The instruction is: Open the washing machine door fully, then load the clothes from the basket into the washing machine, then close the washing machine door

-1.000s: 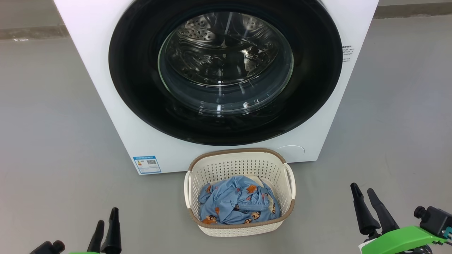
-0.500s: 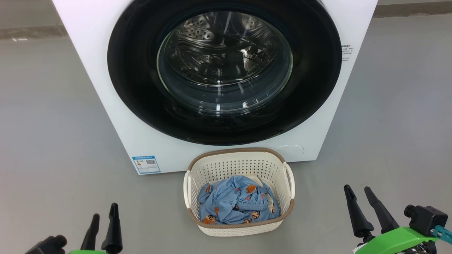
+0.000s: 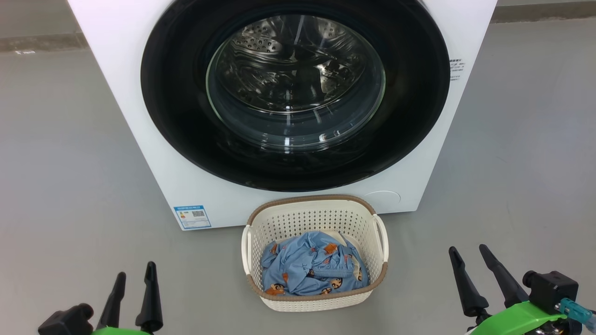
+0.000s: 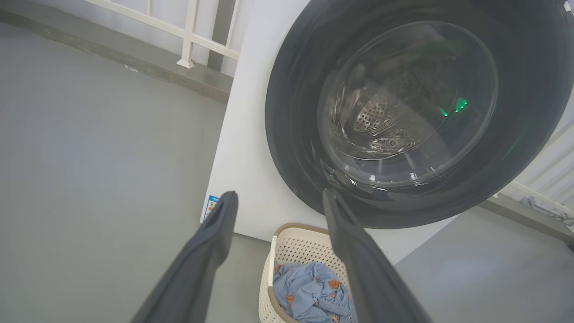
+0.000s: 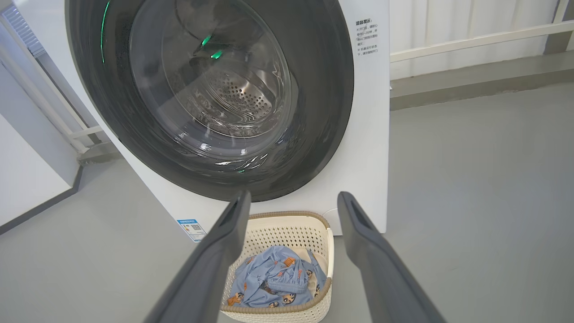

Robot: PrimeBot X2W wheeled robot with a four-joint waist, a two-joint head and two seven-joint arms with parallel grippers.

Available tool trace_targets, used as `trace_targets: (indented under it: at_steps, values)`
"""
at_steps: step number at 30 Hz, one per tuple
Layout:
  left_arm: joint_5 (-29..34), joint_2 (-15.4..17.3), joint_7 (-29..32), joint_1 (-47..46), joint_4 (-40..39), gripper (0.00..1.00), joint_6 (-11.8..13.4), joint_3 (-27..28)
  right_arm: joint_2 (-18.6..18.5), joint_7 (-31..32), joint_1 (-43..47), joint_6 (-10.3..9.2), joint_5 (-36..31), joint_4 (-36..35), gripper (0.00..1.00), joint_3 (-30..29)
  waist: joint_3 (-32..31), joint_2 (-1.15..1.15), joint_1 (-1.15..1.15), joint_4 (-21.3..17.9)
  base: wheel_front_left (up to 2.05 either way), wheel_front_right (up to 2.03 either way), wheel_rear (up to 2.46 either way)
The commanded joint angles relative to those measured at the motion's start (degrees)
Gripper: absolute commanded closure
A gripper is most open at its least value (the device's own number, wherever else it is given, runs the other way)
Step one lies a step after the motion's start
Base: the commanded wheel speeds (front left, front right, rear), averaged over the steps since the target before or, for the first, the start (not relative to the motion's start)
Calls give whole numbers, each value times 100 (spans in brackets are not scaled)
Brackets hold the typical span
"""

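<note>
Black door point(image 3: 295, 93): shut, straight ahead, midway between both hands.
Right hand point(image 3: 466, 248): fingers apart, empty.
Left hand point(image 3: 136, 269): likewise, about as far.

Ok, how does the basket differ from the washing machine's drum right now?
The basket is cream plastic with a brown rim; the drum is shiny steel. The basket stands open-topped on the floor; the drum sits behind the shut washing machine door. The basket holds the clothes; the drum looks empty. Both are perforated.
</note>
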Motion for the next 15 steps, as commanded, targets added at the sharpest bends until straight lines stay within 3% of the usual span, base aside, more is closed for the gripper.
trace_targets:
  at_steps: [1,15]
  values:
    - [200,127,-76,-83,-193,0,-12,157,-98,-82,-200,7,-179,-131,0,146,1,0,0,1,0,0,0]
    - [1430,149,-329,-37,-341,0,-14,339,-108,-334,-192,8,-1259,-202,0,106,16,0,0,-2,0,0,0]
